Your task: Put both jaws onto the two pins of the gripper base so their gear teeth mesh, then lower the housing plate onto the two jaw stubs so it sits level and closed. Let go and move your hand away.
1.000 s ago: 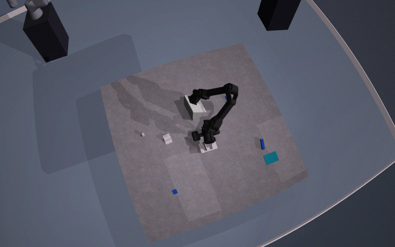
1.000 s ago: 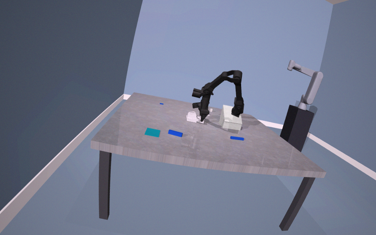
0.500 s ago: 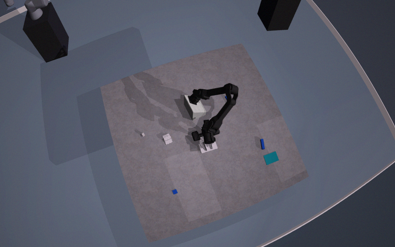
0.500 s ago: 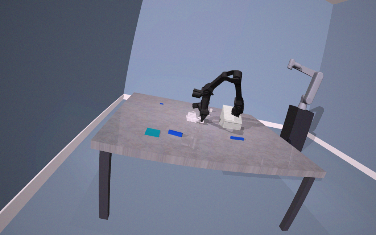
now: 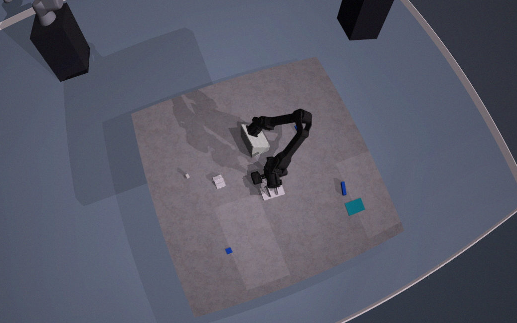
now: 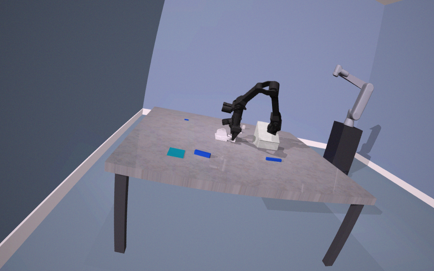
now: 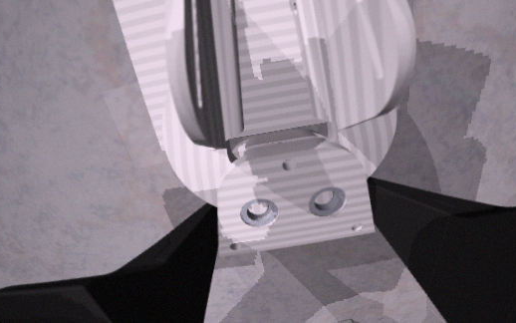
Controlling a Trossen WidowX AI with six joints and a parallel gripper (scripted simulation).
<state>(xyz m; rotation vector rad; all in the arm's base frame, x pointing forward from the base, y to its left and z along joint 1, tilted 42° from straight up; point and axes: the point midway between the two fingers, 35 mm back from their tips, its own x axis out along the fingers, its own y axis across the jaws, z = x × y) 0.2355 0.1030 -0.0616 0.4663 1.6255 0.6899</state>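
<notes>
My gripper is shut on the housing plate, a pale plate with two metal-ringed holes, one finger at each side. The plate lies over the near ends of two rounded white jaws. The left jaw and right jaw stand apart, roughly side by side, on the white gripper base. The base and jaws also show as a white cluster beside the fingers. The plate hides the pins, stubs and gear teeth, so I cannot tell whether the teeth mesh or the plate is fully seated.
My arm stands on a pale box. A white two-part piece and a small white block lie left of the base. A teal plate and a blue bar lie right.
</notes>
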